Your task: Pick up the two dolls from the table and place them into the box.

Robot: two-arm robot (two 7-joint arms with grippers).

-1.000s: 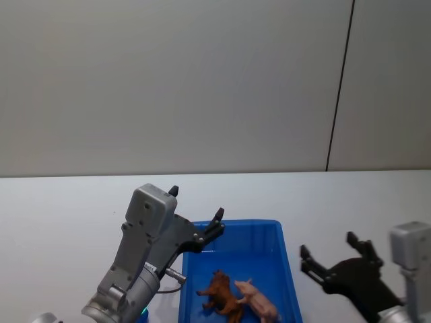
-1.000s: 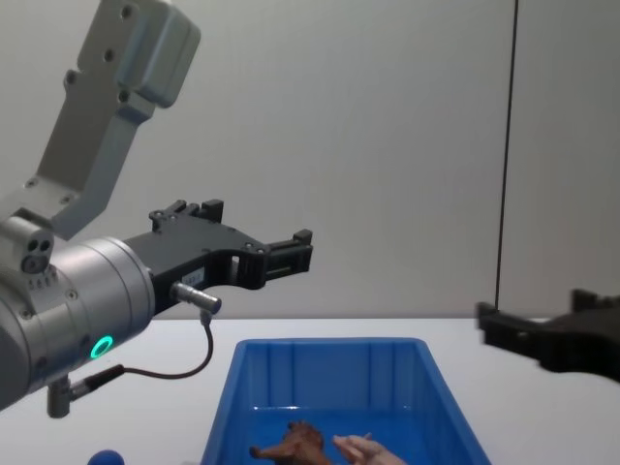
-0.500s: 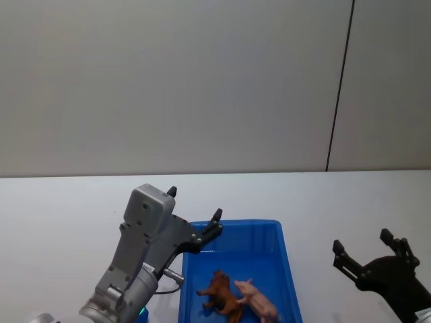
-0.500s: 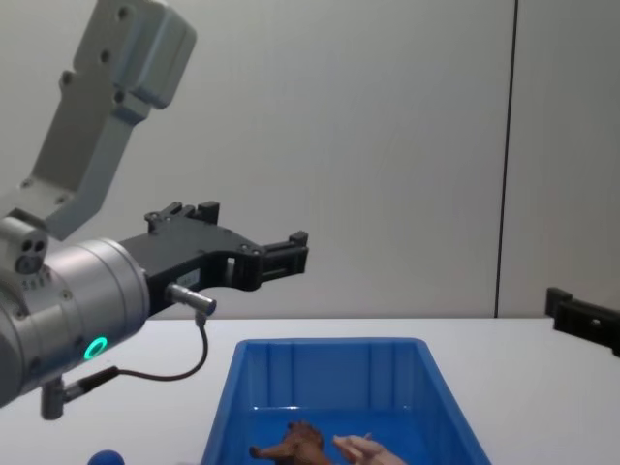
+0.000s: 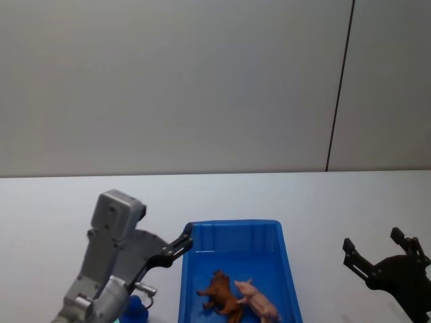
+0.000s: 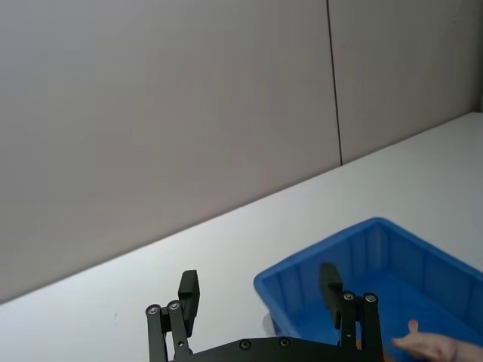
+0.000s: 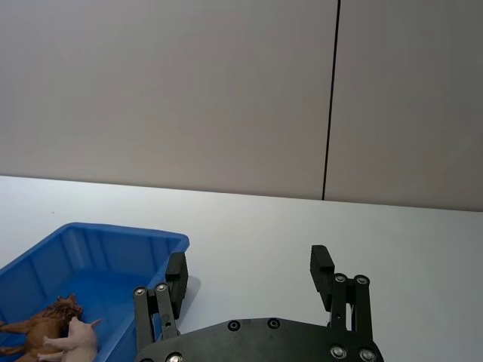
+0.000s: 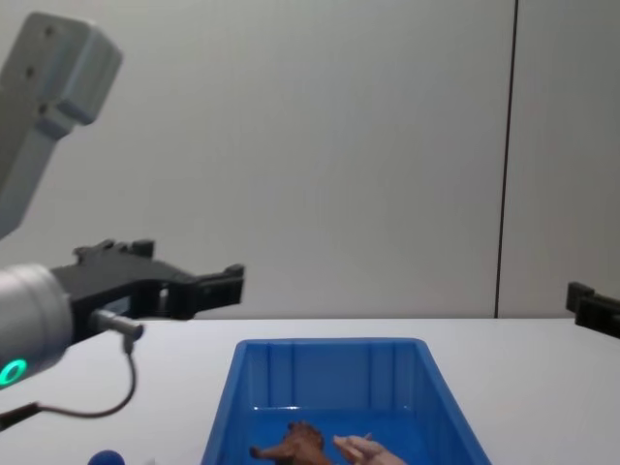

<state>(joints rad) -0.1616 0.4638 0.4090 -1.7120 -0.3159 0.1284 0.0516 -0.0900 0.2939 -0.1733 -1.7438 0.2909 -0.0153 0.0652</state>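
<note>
Head view has, nearest, the two dolls lying on the floor of the bright blue rectangular plastic bin (image 5: 232,224), at its near end. The shaggy reddish-brown toy animal (image 5: 221,291) lies on the left and the pale pink toy animal with little ears (image 5: 256,301) on the right. They are side by side and seem to touch.

Left of the bin, the left arm's grey wrist housing (image 5: 111,232) slopes up from the lower edge. Its black left gripper (image 5: 180,242) reaches forward and to the right, towards the bin's far left corner, and hangs above the plain white desk (image 5: 54,202). Left wrist view shows its jaws spread wide with nothing between them, over the bin's corner and the desk beside it. From the chest, this gripper lies roughly level, well above the bin's rim and to its left, with a thin cable looping under it and a green light ring (image 8: 12,371) on the arm.

A small blue rounded thing (image 5: 135,309) sits on the desk between the left arm and the bin.

Well to the right of the bin, the black right gripper (image 5: 374,241) points forward, low at the view's corner. Its jaws are spread and hold nothing.

Behind the desk stands a plain grey wall with a dark vertical seam (image 5: 340,87).
</note>
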